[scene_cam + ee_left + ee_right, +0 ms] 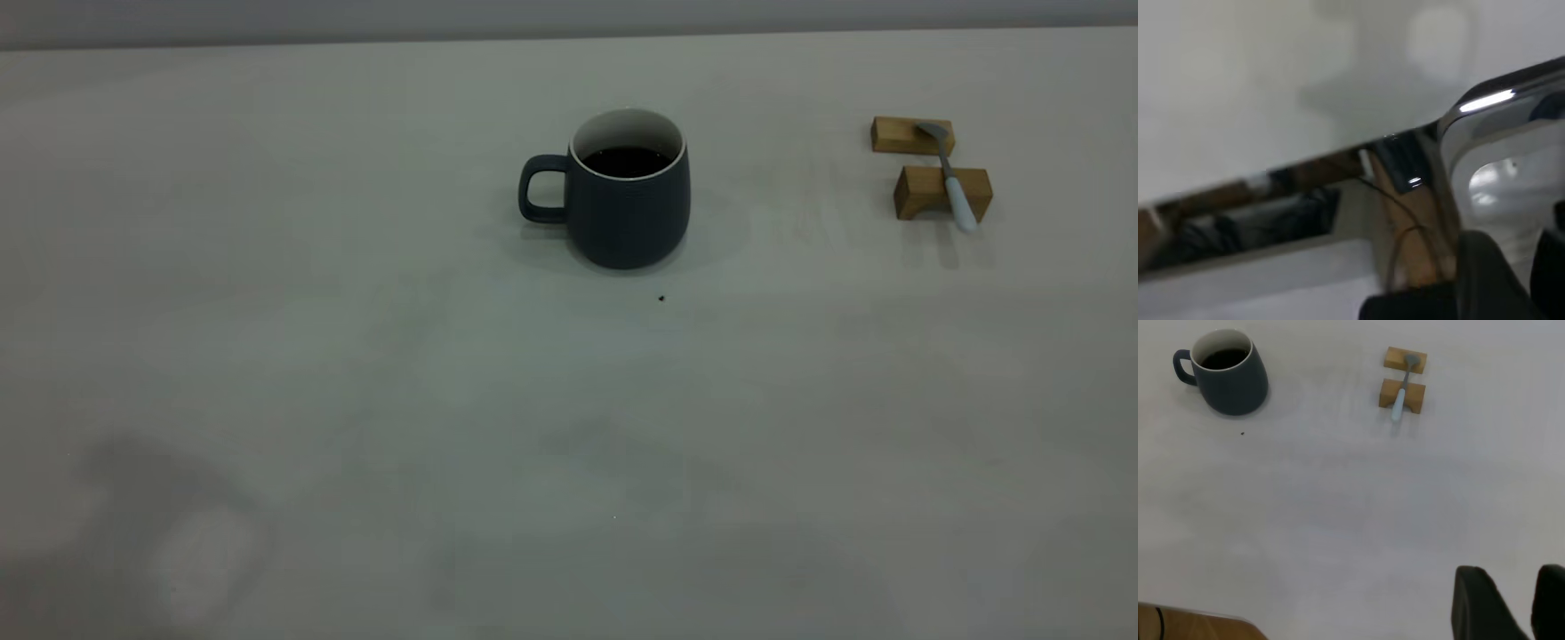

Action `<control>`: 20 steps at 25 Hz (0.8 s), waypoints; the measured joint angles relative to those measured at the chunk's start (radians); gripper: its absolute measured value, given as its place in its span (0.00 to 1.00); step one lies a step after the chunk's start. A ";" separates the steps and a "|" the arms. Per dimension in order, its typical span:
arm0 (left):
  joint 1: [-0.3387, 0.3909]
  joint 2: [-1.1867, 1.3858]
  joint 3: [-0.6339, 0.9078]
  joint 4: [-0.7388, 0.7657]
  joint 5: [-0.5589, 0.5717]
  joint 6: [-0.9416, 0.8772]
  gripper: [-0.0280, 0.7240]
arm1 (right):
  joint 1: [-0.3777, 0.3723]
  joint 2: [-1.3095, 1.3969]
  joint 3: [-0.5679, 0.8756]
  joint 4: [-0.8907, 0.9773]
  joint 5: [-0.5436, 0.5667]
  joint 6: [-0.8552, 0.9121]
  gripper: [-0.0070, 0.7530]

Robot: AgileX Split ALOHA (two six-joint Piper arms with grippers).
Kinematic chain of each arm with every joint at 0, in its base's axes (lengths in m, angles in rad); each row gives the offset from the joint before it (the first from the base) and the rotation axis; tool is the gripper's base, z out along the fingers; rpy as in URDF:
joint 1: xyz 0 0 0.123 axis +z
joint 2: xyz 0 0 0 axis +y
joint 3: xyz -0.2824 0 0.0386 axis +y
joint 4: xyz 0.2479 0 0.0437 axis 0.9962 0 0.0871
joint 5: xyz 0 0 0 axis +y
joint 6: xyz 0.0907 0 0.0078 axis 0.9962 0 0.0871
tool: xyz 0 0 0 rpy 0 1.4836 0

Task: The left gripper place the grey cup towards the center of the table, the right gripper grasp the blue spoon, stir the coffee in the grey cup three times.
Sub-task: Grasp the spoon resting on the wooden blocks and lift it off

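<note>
The grey cup [627, 213] stands upright near the middle of the table [356, 400], its handle pointing to the exterior view's left, with dark coffee [627, 162] inside. The blue spoon [953, 182] lies across two tan wooden blocks at the far right. Neither gripper shows in the exterior view. In the right wrist view the cup [1231, 380] and the spoon [1400, 397] sit far off, and my right gripper [1518, 603] is open with nothing between its fingers. My left gripper [1525, 267] is part-closed, most likely on something, beside the table's edge; the cup is out of that view.
The spoon rests on two wooden blocks [911, 135] [929, 191]. A tiny dark speck [661, 299] lies just in front of the cup. A shiny metal frame [1485, 127] and cables sit off the table's edge near the left gripper. A wooden surface [1198, 623] borders the table.
</note>
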 joint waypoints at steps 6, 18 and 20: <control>0.274 -0.329 0.180 0.010 -0.014 -0.024 0.36 | 0.000 0.000 0.000 0.000 0.000 0.000 0.32; 0.396 -0.894 0.301 0.026 -0.040 -0.023 0.36 | 0.000 0.000 0.000 0.000 0.000 0.000 0.32; 0.396 -0.948 0.318 0.026 -0.030 -0.024 0.36 | 0.000 0.000 0.000 0.000 0.000 0.000 0.32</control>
